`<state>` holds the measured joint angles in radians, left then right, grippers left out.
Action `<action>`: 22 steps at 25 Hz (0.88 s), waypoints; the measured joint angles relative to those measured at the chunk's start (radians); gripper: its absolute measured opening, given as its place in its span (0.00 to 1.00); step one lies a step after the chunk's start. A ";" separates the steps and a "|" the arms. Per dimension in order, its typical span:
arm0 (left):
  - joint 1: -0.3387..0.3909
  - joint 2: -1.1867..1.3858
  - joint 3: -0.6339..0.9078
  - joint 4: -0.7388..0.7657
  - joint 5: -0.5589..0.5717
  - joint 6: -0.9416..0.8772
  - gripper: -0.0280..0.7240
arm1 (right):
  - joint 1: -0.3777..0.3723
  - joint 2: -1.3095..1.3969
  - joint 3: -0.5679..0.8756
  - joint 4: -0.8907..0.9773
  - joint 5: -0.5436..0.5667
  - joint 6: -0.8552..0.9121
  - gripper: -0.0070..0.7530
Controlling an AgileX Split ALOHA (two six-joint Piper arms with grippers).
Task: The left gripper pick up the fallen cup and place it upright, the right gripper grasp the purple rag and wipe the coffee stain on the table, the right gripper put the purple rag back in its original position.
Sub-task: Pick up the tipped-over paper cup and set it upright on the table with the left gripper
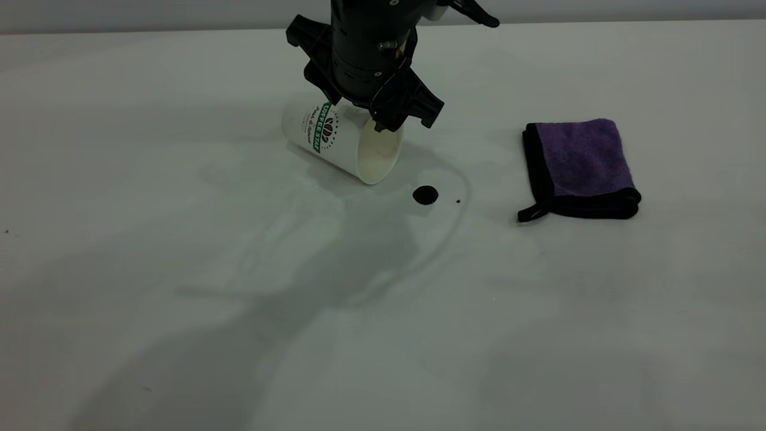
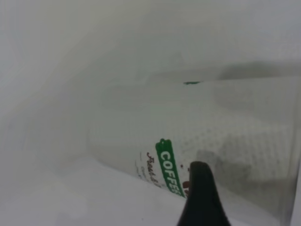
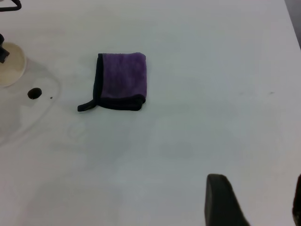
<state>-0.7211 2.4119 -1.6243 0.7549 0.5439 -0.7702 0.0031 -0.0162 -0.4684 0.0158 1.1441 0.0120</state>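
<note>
On the white table (image 1: 179, 335), left gripper (image 1: 383, 117) closing over tilted cup (image 1: 326, 140), coffee stain (image 1: 425, 194) beside, right gripper (image 3: 254, 207) released.

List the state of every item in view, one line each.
cup: on its side, mouth facing the stain.
left gripper: down over the cup.
purple rag: folded, untouched.
coffee stain: unwiped.
right gripper: fingers open, high above the table.
</note>
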 joint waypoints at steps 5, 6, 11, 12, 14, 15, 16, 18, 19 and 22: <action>0.000 0.004 0.000 0.004 0.014 0.000 0.82 | 0.000 0.000 0.000 0.000 0.000 0.000 0.54; 0.000 0.008 -0.001 0.008 0.015 0.000 0.82 | 0.000 0.000 0.000 0.000 0.000 0.000 0.54; 0.000 0.039 -0.005 0.064 0.039 -0.023 0.82 | 0.000 0.000 0.000 0.000 0.000 0.000 0.54; 0.000 0.044 -0.005 0.080 0.048 -0.032 0.80 | 0.000 0.000 0.000 0.000 0.000 0.000 0.54; 0.000 0.053 -0.007 0.113 0.064 -0.049 0.77 | 0.000 0.000 0.000 0.000 0.000 0.000 0.54; 0.000 0.057 -0.007 0.127 0.067 -0.053 0.75 | 0.000 0.000 0.000 0.000 0.000 0.000 0.54; 0.000 0.059 -0.007 0.139 0.068 -0.056 0.72 | 0.000 0.000 0.000 0.000 0.000 0.000 0.54; 0.000 0.062 -0.008 0.142 0.071 -0.057 0.62 | 0.000 0.000 0.000 0.000 0.000 0.000 0.54; 0.000 0.062 -0.008 0.143 0.073 -0.058 0.55 | 0.000 0.000 0.000 0.000 0.000 0.000 0.54; -0.003 0.061 -0.008 0.158 0.114 -0.059 0.30 | 0.000 0.000 0.000 0.000 0.000 0.000 0.54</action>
<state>-0.7243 2.4725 -1.6326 0.9130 0.6581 -0.8287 0.0031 -0.0162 -0.4684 0.0158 1.1441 0.0120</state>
